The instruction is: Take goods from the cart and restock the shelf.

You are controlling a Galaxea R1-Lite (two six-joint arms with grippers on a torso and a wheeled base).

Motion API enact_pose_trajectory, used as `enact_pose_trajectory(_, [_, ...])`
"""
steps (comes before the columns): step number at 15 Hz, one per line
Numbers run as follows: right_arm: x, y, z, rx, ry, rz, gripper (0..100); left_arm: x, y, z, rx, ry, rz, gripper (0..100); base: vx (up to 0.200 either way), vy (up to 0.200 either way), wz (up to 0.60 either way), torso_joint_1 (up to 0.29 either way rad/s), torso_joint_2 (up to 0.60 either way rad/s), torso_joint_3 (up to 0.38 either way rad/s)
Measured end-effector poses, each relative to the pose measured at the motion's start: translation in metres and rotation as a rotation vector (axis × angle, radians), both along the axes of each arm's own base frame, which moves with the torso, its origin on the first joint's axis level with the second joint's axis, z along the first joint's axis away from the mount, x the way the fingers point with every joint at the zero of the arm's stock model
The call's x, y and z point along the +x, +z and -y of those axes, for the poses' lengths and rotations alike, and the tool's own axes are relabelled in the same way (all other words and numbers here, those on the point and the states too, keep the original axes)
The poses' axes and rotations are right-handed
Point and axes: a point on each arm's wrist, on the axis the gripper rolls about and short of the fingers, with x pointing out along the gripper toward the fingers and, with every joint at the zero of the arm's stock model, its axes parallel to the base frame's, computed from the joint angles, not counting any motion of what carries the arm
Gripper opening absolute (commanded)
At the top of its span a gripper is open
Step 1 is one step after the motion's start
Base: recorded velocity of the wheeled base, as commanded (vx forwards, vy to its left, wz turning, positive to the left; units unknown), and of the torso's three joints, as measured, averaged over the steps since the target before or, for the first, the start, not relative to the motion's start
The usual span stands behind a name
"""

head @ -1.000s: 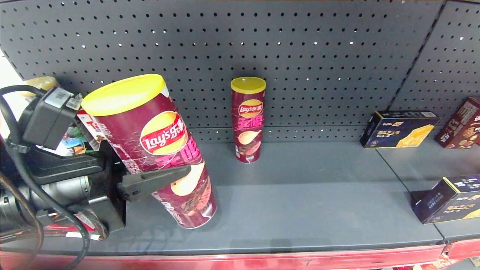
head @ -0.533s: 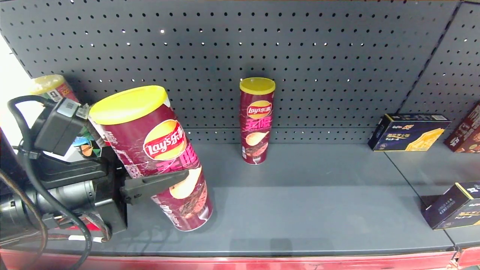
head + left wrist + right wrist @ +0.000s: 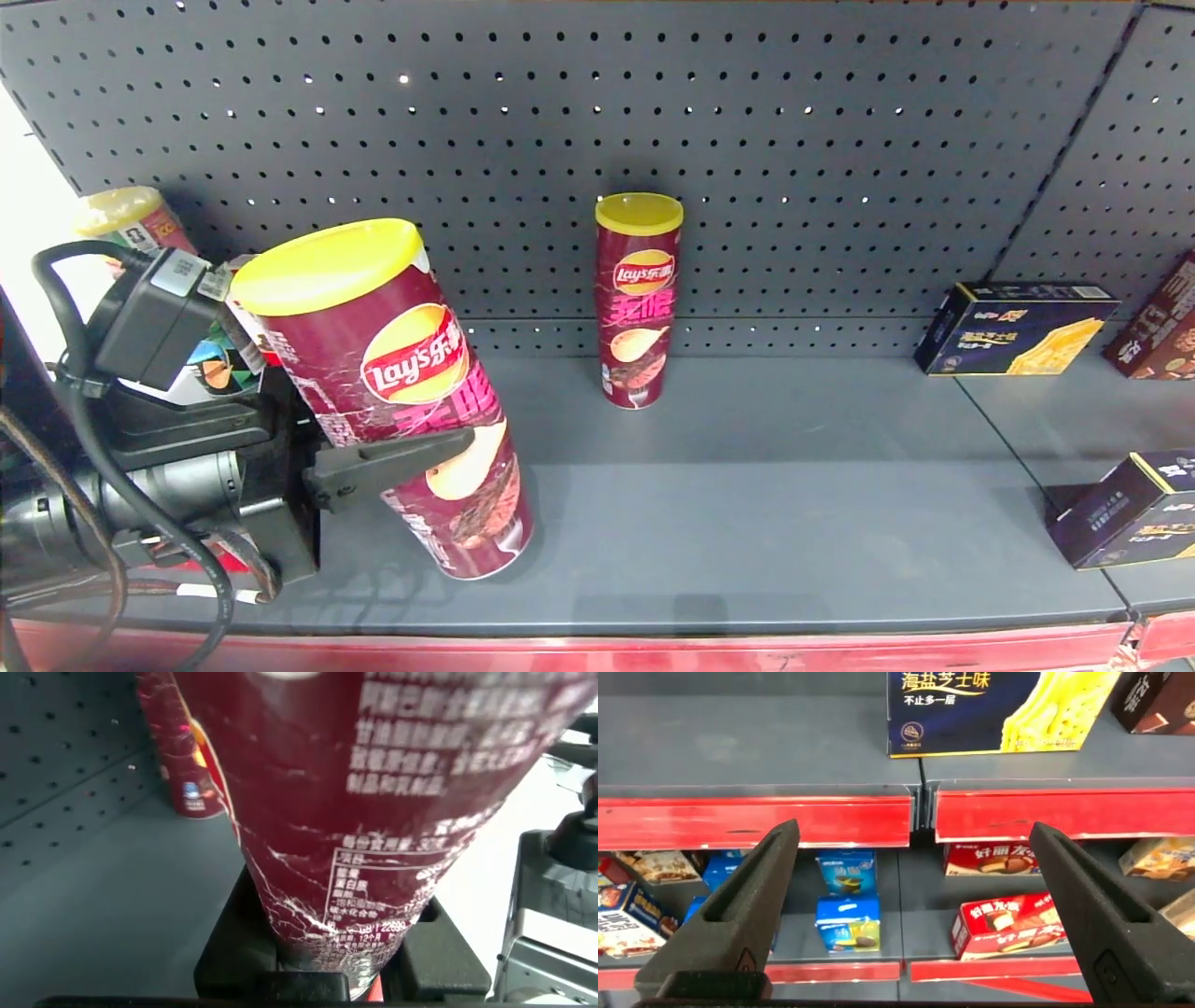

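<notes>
Lowered slightly, the maroon yellow-lidded can [image 3: 411,359] tilts left.

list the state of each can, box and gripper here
held chip can, tilted, lid on, clamped in the left gripper
left gripper, shut on the held chip can
back chip can, upright, lid on, standing at the back of the shelf
far-left can, lid on, partly hidden
back blue box, closed, standing on its long edge
front blue box, closed, set askew
right gripper, open, empty
</notes>
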Motion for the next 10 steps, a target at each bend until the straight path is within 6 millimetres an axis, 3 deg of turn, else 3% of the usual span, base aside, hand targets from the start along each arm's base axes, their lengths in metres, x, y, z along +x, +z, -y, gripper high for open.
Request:
enact_pose_trajectory(3, [0.001,0.004,0.000,-0.012,0.000,-0.012,100,0.001,0.002,0.000,0.009,-0.003,0.024,0,0.000,0.000,0.00,0.000,0.00,0.000])
enact_pose_trajectory(6, [0.005,0.057,0.000,-0.016,0.049,0.025,100,0.005,0.003,0.002,0.025,-0.002,0.050,0,0.000,0.000,0.00,0.000,0.00,0.000])
enact_pose_trajectory(10, [0.034,0.136,-0.002,-0.074,0.150,0.033,100,0.006,0.000,0.001,0.032,0.017,0.039,0,0.000,0.000,0.00,0.000,0.00,0.000])
